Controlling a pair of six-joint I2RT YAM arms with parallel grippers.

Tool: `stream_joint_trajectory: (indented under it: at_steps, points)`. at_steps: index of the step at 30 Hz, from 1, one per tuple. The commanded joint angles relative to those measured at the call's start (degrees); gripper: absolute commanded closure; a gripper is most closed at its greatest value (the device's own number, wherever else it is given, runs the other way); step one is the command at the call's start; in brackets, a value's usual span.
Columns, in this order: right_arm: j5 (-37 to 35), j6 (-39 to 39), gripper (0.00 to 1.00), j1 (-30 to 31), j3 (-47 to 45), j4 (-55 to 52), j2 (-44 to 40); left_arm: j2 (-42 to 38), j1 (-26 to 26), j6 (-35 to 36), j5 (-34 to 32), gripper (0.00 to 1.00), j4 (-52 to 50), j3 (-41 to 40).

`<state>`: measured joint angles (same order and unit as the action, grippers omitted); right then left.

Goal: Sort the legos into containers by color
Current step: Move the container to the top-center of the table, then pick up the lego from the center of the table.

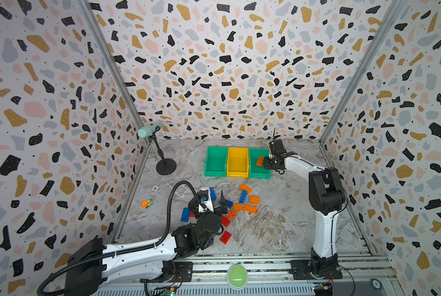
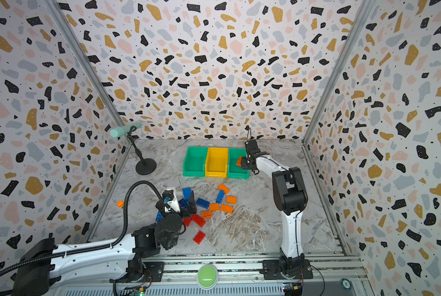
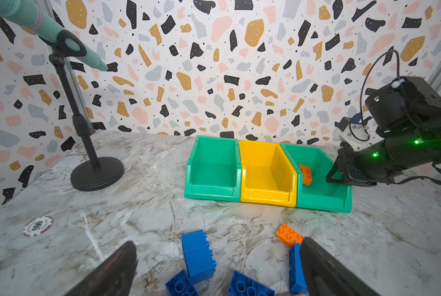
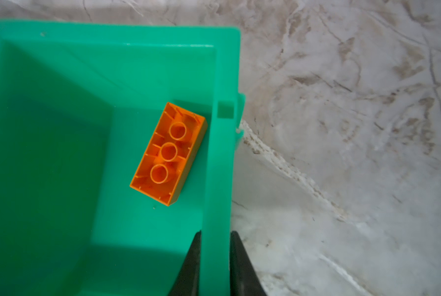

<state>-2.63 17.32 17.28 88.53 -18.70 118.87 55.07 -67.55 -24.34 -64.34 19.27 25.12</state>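
Open tabletop (image 1: 286, 230) lies free at 4 o'clock of the scattered legos (image 1: 250, 208), with an unblocked lane at 12 o'clock toward the containers (image 1: 237, 174). The right arm (image 1: 326, 192) overhangs the right-hand green bin (image 1: 259, 175); a microphone stand (image 1: 166, 166) blocks 10 o'clock, the left arm (image 1: 142, 253) 8 o'clock.

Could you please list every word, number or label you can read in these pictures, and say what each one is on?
"500": on the poker chip on the table, in the left wrist view.
Lettering round that chip's rim: too blurred to read.
Marking on the second chip, in both top views: too small to read.
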Motion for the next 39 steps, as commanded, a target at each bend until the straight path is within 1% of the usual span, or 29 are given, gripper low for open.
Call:
stream_joint_trajectory:
  at_steps: [1,3,5,6,10,11,14,17,20,22,26,28,30,32,37,39]
  points:
    - [-1.5,-0.7,0.86,-0.3,-3.1,-1.0,-5.7,-2.0,0.2,-1.1,0.0,0.0,0.5,-1.1]
    - [-2.8,-0.8,0.86,-0.5,-5.7,-0.5,-7.4,-2.7,0.2,-0.9,0.1,0.0,0.5,-1.6]
    - [-3.4,-0.9,0.82,-1.2,-7.4,-0.2,-8.5,-3.4,0.2,-0.9,0.5,0.0,0.5,-1.9]
    - [-3.5,-0.9,0.78,-1.5,-7.8,-0.1,-8.9,-3.7,0.2,-0.9,0.8,0.0,0.4,-2.0]
    - [-4.3,-1.0,0.52,-2.6,-8.5,-0.1,-10.4,-4.2,0.2,-1.1,2.4,0.0,0.0,-2.0]
    - [-4.8,-1.0,0.48,-2.6,-8.3,-0.5,-11.0,-4.2,0.2,-1.1,2.9,0.0,-0.2,-1.8]
    - [-5.3,-0.5,0.43,-2.2,-9.0,-1.7,-14.3,-3.6,0.2,-0.8,4.4,0.0,-1.0,-1.0]
    - [-5.5,-0.2,0.4,-0.6,-11.7,-2.5,-19.2,-2.1,0.2,-0.1,6.2,0.0,-1.4,0.0]
    - [-4.1,0.1,0.36,2.5,-15.7,-3.4,-24.2,0.1,0.2,0.8,7.8,0.0,-2.1,1.3]
    - [-3.4,0.9,0.29,5.5,-19.1,-3.4,-27.3,1.6,0.2,0.9,8.6,0.0,-2.8,2.2]
    - [-4.3,3.5,0.29,11.5,-24.9,-3.1,-31.8,2.7,0.2,1.1,9.3,0.0,-2.8,2.6]
    - [-3.5,4.2,0.36,14.2,-27.1,-2.3,-33.5,2.6,0.2,1.3,9.7,0.0,-2.7,2.5]
    - [-3.1,5.3,0.37,15.9,-28.3,-2.2,-34.5,2.3,0.2,1.5,9.9,0.0,-2.8,2.5]
    - [-0.9,6.2,0.37,17.4,-29.6,-1.4,-34.8,1.8,0.2,1.4,9.9,0.0,-3.2,2.3]
    - [0.1,8.7,0.28,21.0,-32.3,0.3,-32.5,-0.8,0.2,0.1,10.0,0.0,-4.5,1.1]
    - [0.2,9.5,0.26,22.0,-32.8,1.2,-30.8,-2.1,0.2,-0.5,10.2,0.0,-6.3,0.3]
